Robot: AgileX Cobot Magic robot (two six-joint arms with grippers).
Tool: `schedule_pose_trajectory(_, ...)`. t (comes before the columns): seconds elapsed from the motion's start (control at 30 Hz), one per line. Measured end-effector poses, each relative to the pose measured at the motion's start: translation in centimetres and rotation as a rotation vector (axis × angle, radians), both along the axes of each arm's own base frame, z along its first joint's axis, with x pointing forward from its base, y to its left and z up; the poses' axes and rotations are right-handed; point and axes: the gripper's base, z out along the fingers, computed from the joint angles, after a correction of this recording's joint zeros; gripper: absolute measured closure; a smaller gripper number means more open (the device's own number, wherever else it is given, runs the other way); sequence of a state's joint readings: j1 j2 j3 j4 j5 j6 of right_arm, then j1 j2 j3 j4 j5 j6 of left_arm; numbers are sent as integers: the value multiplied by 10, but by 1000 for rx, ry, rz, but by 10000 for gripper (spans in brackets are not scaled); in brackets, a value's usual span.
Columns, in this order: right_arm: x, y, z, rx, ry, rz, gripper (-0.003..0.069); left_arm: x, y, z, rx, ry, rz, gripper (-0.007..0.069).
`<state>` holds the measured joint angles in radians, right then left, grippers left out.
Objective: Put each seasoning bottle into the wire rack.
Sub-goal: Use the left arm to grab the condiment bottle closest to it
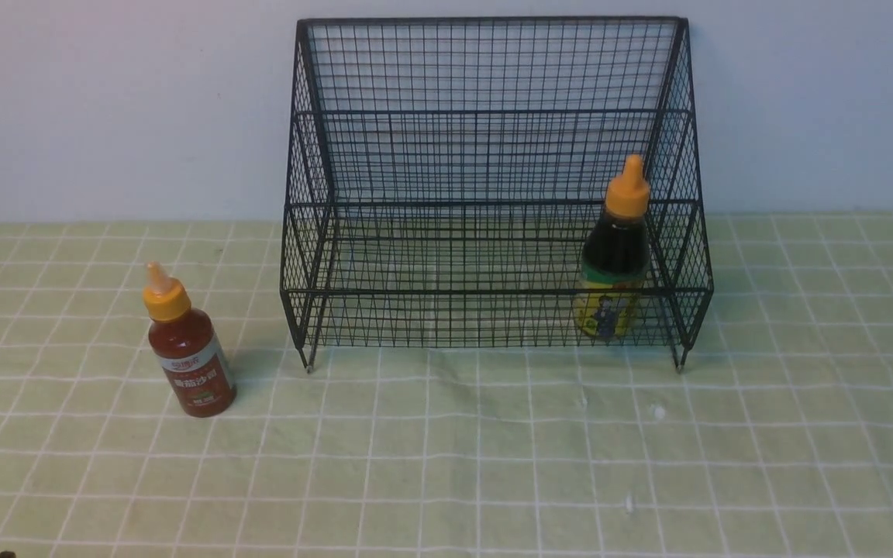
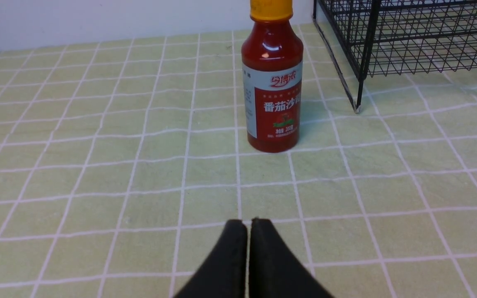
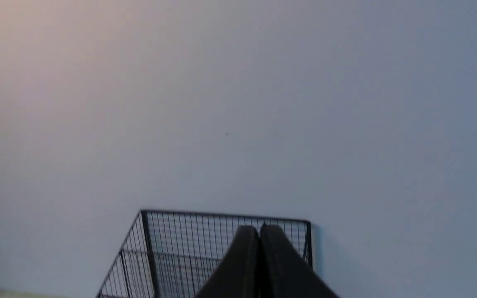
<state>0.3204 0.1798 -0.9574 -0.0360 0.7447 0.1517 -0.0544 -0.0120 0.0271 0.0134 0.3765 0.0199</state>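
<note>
Red sauce bottle (image 2: 272, 95) stands upright toward the desk's (image 1: 446, 465) left edge, outside the wire rack (image 1: 485, 155), dead ahead of my left claw (image 2: 249, 224), which is pinched closed and empty like my right claw (image 3: 259, 230), so left arm's nearer.

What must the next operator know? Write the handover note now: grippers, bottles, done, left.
Left gripper: shut, empty, facing the red sauce bottle.
Right gripper: shut, empty, pointing at the wall above the wire rack.
Done: dark sauce bottle stands upright inside the rack, right end.
Left: red sauce bottle stands on the cloth, left of the rack; put it in.
</note>
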Motion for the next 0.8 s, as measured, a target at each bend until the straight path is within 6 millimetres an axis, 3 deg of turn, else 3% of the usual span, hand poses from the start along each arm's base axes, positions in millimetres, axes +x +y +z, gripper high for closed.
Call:
schedule_pose_trajectory(0.07, -8, -2, -25, 43, -59, 13, 671, 0, 0, 0, 0, 0, 0, 631)
schedule_pose_trajectory(0.13, 0, 2, -57, 99, -83, 45, 671, 0, 0, 0, 0, 1, 0, 631)
schedule_pose_trajectory(0.3, 29, 17, -88, 166, 60, 112, 671, 0, 0, 0, 0, 1, 0, 631)
schedule_pose_trajectory(0.5, 40, 21, -94, 142, 112, 113, 671, 0, 0, 0, 0, 1, 0, 631)
schedule_pose_trajectory(0.8, 42, 17, -94, -61, 50, 27, 671, 0, 0, 0, 0, 1, 0, 631)
